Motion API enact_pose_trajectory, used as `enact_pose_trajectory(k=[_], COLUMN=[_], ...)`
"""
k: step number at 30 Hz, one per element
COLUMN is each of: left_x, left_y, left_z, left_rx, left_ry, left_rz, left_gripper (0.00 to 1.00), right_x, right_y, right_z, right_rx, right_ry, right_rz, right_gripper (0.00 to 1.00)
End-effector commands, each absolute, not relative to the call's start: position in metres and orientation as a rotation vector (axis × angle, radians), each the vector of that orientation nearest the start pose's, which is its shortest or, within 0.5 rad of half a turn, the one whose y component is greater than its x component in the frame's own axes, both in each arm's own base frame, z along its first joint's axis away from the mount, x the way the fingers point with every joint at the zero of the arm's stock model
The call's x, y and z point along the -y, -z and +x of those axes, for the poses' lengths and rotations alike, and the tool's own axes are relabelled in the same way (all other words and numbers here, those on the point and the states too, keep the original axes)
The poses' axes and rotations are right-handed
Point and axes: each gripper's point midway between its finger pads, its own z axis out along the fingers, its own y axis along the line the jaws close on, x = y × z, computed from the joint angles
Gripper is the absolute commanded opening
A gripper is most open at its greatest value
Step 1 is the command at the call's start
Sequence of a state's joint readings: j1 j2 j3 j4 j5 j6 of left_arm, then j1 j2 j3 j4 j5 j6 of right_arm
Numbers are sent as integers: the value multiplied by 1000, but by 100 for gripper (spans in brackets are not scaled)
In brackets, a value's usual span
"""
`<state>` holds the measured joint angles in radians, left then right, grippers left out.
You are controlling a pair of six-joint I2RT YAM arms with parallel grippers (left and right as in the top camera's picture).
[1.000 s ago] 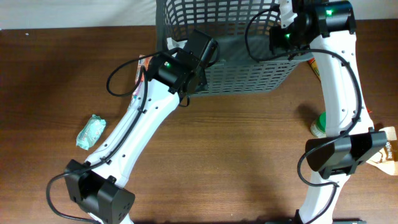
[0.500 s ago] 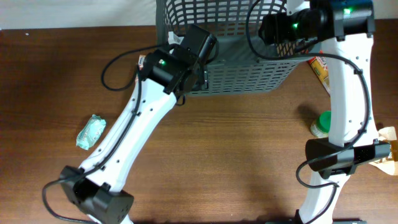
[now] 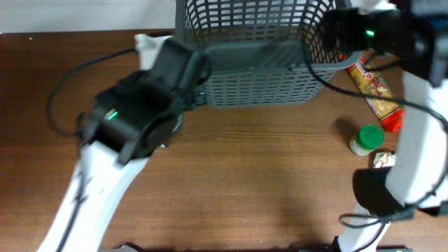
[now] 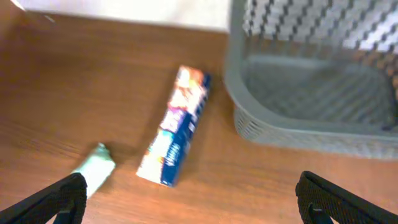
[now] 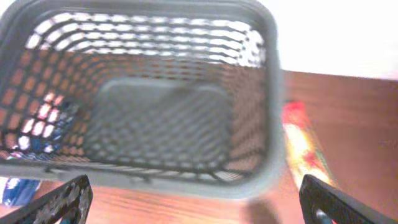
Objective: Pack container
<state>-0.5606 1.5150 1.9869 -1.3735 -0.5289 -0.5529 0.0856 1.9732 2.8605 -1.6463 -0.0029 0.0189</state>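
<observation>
Container (image 3: 266, 87) ahead of spread left jaws and right jaws

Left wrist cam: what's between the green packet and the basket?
A blue box lies between the green packet and the basket, shown in the left wrist view.

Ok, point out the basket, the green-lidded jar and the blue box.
basket (image 3: 259, 87), overhead view, its near slotted wall
green-lidded jar (image 3: 369, 134), overhead view, its green lid
blue box (image 4: 176, 125), left wrist view, middle of its top face
</observation>
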Motion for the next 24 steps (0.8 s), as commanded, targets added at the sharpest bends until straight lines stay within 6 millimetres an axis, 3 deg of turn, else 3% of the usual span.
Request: enact_pose_trajectory(k=[1,5,9,14,18,24], left_x=[67,25,-13,-61,-85,-91], left_y=[-403,-414,-411,-400,-394,-394], left_z=[312,295,280,257,243,240], left_rx=[-2173,-2110,-2097,-2102,-2109,-2104], left_ry=[-190,-251,-310,-437,-514,-535], left_rz=[-313,-491,-652,-859,-953,-974], left_gripper=[99,99,99,99,99,99], right_x=[34,76,111,133,139,145], right_y=[-434,-442,-448,-439,-403,-329], right_z=[381,366,350,335,311,288], right_rx=[-2270,-2204,-2135,-2167,-2304,-2531], right_ry=[171,196,210,196,187,209], right_rz=[314,549,729,787,862,1021], right_gripper=[99,99,99,99,99,99])
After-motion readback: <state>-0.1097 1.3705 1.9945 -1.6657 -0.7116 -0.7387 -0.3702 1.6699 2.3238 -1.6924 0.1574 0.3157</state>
